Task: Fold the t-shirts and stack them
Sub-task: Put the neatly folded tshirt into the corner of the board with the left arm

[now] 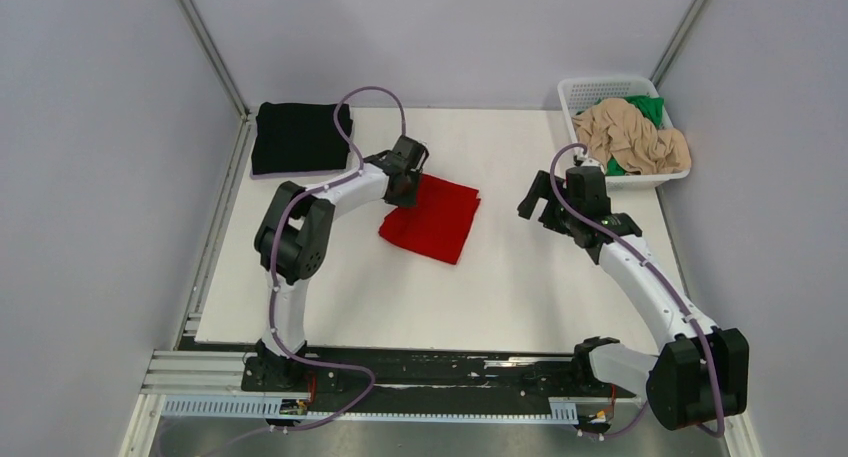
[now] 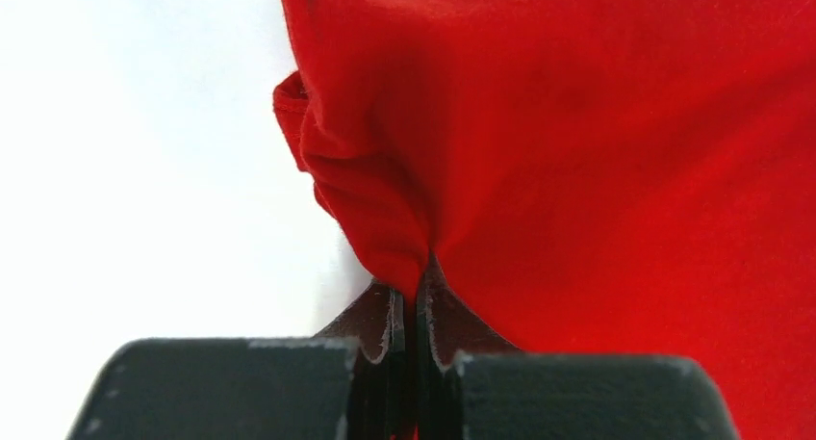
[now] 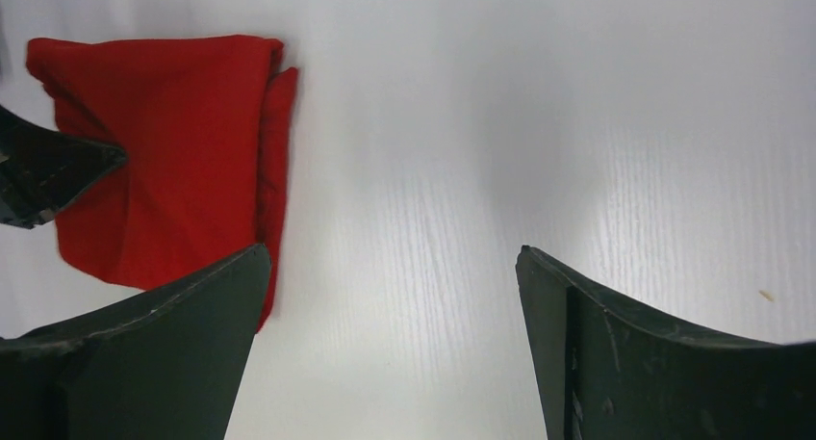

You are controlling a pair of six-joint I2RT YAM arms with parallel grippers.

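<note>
A folded red t-shirt (image 1: 435,220) lies on the white table near the middle; it also shows in the left wrist view (image 2: 597,161) and the right wrist view (image 3: 164,161). My left gripper (image 1: 403,189) is shut on the red shirt's upper left edge, with a pinch of red cloth between its fingertips (image 2: 393,315). A folded black t-shirt (image 1: 298,137) lies at the far left corner. A beige t-shirt (image 1: 630,137) and a green one (image 1: 645,107) lie crumpled in the basket. My right gripper (image 1: 540,205) hangs open and empty right of the red shirt.
The white lattice basket (image 1: 585,87) stands at the far right corner of the table. The enclosure walls close in on the left, back and right. A metal rail with both arm bases runs along the near edge (image 1: 420,377).
</note>
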